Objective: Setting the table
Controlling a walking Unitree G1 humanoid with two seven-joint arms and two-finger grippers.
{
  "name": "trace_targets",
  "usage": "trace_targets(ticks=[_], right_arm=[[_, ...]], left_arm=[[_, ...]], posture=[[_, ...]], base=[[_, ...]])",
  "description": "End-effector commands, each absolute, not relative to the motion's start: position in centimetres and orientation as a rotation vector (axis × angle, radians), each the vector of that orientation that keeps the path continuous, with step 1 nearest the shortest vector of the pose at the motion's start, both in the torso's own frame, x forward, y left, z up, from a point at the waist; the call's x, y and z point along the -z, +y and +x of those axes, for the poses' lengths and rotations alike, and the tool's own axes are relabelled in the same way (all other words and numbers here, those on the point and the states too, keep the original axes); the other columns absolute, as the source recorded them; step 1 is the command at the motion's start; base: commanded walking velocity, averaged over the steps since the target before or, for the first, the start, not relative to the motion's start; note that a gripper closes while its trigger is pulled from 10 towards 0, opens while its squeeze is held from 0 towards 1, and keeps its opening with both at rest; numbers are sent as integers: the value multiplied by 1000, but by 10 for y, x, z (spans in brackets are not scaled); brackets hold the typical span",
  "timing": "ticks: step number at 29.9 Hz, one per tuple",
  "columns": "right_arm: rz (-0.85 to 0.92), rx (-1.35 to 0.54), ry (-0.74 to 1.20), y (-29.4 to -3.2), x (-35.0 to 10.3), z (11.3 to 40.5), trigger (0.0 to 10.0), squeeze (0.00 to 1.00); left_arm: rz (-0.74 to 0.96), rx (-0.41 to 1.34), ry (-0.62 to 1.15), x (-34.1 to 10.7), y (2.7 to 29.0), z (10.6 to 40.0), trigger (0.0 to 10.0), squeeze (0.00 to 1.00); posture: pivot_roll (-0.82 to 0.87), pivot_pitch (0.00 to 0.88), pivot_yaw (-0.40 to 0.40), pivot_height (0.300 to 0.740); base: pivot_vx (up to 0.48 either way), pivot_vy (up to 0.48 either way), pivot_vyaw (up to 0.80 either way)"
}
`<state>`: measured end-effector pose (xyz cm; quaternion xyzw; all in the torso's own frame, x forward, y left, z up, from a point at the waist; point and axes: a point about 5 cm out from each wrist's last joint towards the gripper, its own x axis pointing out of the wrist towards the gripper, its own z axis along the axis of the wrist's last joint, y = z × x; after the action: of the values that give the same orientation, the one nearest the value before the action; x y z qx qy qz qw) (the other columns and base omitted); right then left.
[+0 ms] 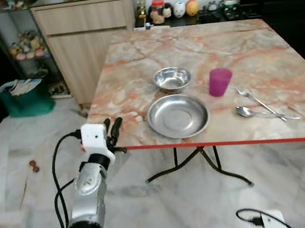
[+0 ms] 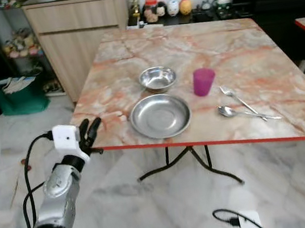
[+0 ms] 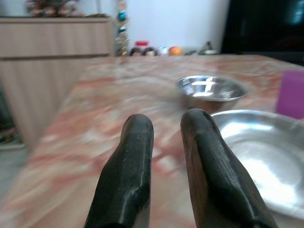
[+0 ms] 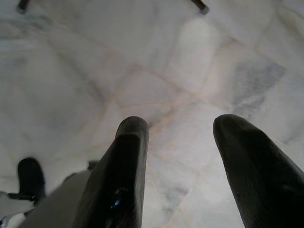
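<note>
Reaching our left gripper [image 1: 114,132], fingers narrowly parted and empty, toward the plate [image 1: 177,116] near the surface [image 1: 134,65] edge, we should open wider and approach low at its rim.

No readable text, labels, brands or numbers anywhere; jars on far counter too small.

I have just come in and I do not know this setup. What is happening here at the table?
The robot stands at a marble-topped table. Its left gripper is raised at the near edge, fingers slightly apart and empty, beside a steel plate. Behind the plate sit a steel bowl and a purple cup; a spoon and fork lie to the right. The right gripper hangs open above the floor.
</note>
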<state>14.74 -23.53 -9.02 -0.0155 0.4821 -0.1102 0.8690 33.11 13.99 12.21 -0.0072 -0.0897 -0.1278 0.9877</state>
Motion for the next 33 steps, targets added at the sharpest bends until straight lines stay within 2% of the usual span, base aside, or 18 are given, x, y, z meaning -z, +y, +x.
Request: trace_targets(ticks=[1,17,23,24,27,33], right_arm=[[-41,238,1010,-240,89,146,10000,0],[-43,235,1009,-240,89,147,10000,0],[-43,238,1009,-241,89,147,10000,0],[-44,238,1009,-241,89,147,10000,0],[-45,236,1011,-241,89,147,10000,0],[-47,230,1012,-240,89,147,10000,0]], left_arm=[[-24,285,-170,-121,132,331,10000,0],[-25,288,-160,-120,132,330,10000,0],[-107,346,-49,-117,125,329,10000,0],[-101,345,-8,-113,126,328,10000,1000],[-202,317,2,-114,129,326,10000,1000],[-240,349,80,-110,128,322,10000,1000]], posture=[[99,0,-33,740],[101,0,-38,740],[106,0,-38,740],[108,0,-39,740],[110,0,-38,740],[114,0,-40,740]], base=[[262,0,0],[245,0,0],[0,0,0],[0,0,0],[0,0,0],[0,0,0]])
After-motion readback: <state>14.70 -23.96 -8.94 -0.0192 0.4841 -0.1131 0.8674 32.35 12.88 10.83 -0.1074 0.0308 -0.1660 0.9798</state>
